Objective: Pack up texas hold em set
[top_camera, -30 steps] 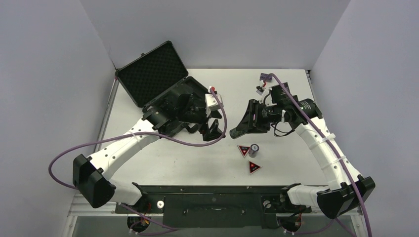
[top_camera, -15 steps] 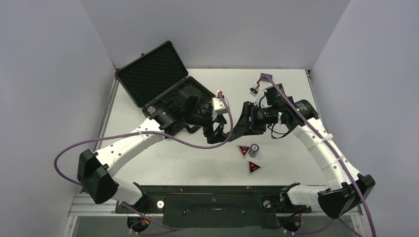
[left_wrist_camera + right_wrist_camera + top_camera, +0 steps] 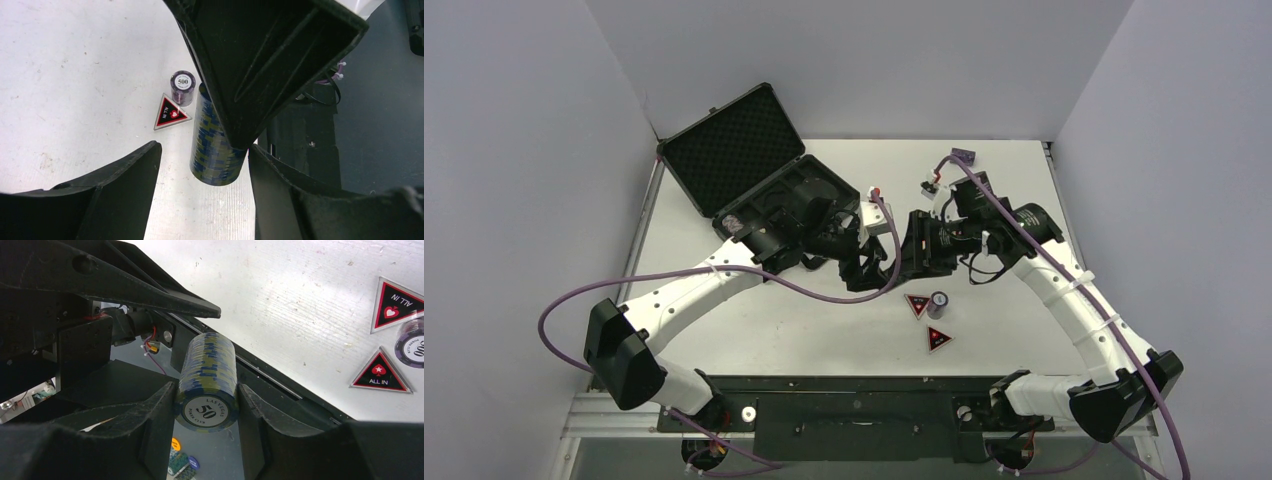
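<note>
My right gripper is shut on a blue-and-olive chip stack marked 50, held on its side above the table. My left gripper is open, its fingers either side of the stack's far end. In the top view the two grippers, left and right, meet at mid-table. A purple chip stack marked 500 stands by two red-and-black triangular tokens. The black briefcase lies open at the back left. A third stack does not show.
The left arm reaches across the briefcase's foam-lined base. The purple stack and one token lie just beyond the held stack. Walls close in the table on the left, back and right.
The left gripper has moved right and the right gripper left with its chip stack. They now meet, with the stack's end between the left fingers.
</note>
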Tool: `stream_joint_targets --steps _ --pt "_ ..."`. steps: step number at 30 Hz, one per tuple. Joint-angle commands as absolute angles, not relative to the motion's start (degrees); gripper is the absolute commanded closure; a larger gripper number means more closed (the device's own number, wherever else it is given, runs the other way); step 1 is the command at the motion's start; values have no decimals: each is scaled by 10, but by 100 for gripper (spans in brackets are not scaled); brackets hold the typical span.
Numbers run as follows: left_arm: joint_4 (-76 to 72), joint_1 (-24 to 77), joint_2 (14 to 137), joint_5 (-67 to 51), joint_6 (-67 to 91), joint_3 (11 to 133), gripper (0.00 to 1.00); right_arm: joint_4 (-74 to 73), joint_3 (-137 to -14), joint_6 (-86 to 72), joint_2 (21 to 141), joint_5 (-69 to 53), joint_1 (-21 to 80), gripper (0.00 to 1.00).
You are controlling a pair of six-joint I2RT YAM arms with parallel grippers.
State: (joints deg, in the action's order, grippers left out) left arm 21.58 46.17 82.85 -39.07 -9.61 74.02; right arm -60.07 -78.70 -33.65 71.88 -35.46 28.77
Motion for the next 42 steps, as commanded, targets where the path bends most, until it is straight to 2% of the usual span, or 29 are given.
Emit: stream_joint_targets --steps 1,23,31,33,34,36,38,40,41,42 --pt "200 468 821 -404 -94 749 39 -561 -803 -341 718 -383 297 100" --pt "190 468 799 -415 -80 713 47 -533 -794 -366 715 -397 309 100" --pt "165 468 800 -429 -64 709 67 -527 -786 -370 715 -398 311 100" --pt "163 468 801 -432 -62 710 77 -527 -786 -370 716 -398 311 100" --pt "163 468 801 -434 -61 710 86 -527 -785 -369 716 -398 311 100" --pt "166 468 804 -429 -59 712 99 -528 -785 -366 716 -398 311 95" --pt "172 469 804 -421 -53 714 100 -531 -786 -363 715 -397 310 86" --pt "173 468 802 -414 -47 713 100 -535 -790 -360 715 -393 308 66" --pt "173 468 801 -413 -46 711 100 -536 -792 -359 715 -389 306 61" --pt "173 468 799 -412 -43 709 100 -538 -796 -358 714 -388 305 50"
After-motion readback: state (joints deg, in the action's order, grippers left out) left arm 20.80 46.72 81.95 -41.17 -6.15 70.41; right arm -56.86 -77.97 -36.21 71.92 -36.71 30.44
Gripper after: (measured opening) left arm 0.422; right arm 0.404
